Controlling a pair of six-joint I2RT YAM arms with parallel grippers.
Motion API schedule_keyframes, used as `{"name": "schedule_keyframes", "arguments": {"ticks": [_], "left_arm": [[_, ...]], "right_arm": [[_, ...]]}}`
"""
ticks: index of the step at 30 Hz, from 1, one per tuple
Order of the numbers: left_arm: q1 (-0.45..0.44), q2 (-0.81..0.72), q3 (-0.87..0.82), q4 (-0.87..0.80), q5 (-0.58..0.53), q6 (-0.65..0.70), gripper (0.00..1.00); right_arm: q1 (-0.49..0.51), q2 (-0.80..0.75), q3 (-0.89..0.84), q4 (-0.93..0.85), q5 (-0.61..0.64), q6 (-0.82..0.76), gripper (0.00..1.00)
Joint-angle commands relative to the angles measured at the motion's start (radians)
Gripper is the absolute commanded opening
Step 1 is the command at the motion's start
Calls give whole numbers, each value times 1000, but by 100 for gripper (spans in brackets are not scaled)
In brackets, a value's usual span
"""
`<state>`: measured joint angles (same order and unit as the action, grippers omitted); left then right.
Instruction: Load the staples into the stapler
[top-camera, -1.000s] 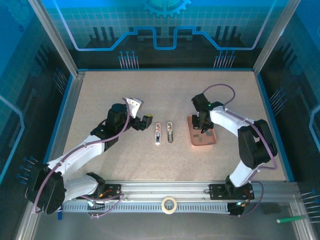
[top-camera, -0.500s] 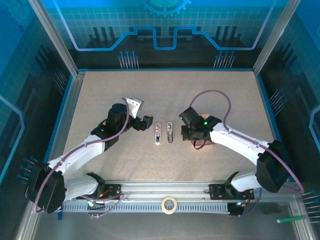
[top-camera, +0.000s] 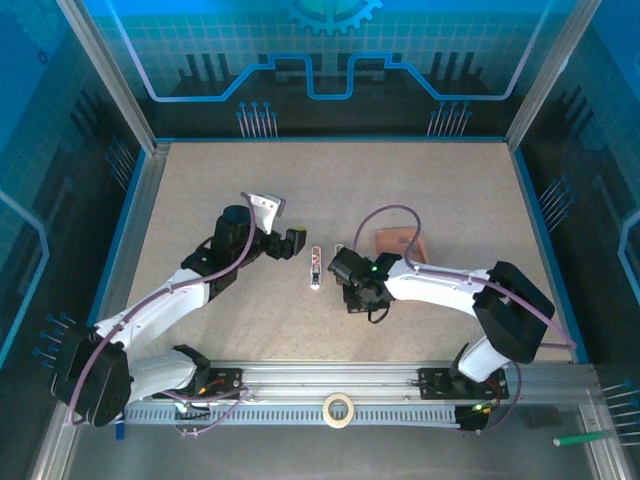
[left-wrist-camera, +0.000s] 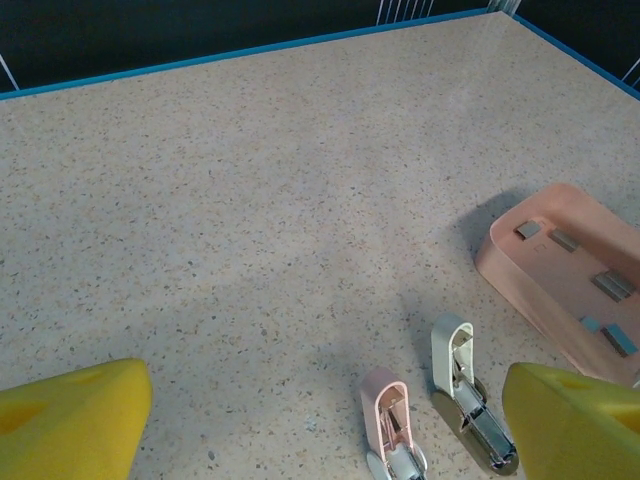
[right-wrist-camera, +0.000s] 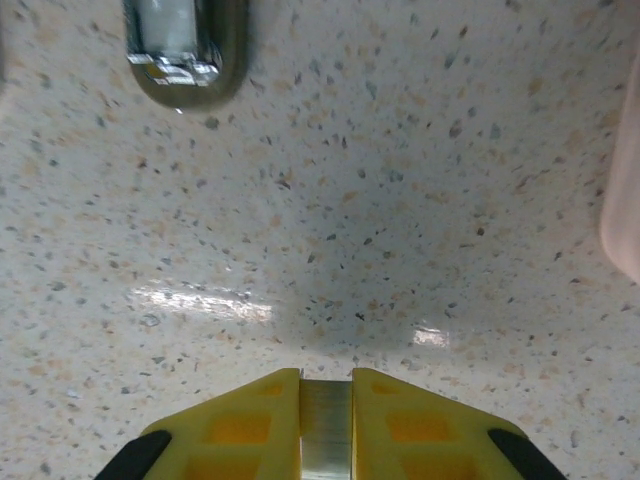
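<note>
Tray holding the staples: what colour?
Salmon pink; the tray shows best in the left wrist view.

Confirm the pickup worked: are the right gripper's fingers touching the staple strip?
Touching. Right wrist view shows the staple strip pinched between the right gripper's yellow fingers, no gap either side.

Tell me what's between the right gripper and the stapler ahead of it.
Bare table lies between the stapler and the right gripper, shown in the right wrist view.

Speckled table (top-camera: 250, 180): pink stapler (left-wrist-camera: 388, 415), white stapler (left-wrist-camera: 460, 390) alongside, salmon tray (left-wrist-camera: 560, 270).
</note>
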<state>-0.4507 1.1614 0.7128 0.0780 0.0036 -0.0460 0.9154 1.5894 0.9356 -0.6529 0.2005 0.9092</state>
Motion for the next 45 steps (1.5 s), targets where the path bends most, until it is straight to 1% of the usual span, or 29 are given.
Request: {"name": "schedule_keyframes", "arguments": {"ticks": [1, 14, 16, 20, 21, 25, 31, 45], "left_arm": [[16, 9, 47, -19, -10, -43, 92], [27, 14, 49, -23, -5, -46, 92], [27, 17, 48, -22, -4, -45, 92], [27, 21, 50, -22, 0, -46, 92], [28, 21, 51, -21, 1, -47, 92], [28, 22, 51, -23, 3, -46, 92], [28, 21, 51, -24, 3, -45, 92], [40, 19, 52, -25, 2, -60, 92]], "right_arm": [[2, 47, 45, -39, -17, 9, 18], [-12, 122, 55, -62, -54, -16, 19], [-12, 123, 59, -73, -57, -19, 21], [-13, 108, 101, -142, -44, -38, 31], [-16, 102, 116, -160, -49, -47, 32], [-33, 96, 168, -220, -76, -73, 33], [-54, 141, 215, -270, -111, -105, 32], [-75, 206, 191, -225, -170, -116, 33]]}}
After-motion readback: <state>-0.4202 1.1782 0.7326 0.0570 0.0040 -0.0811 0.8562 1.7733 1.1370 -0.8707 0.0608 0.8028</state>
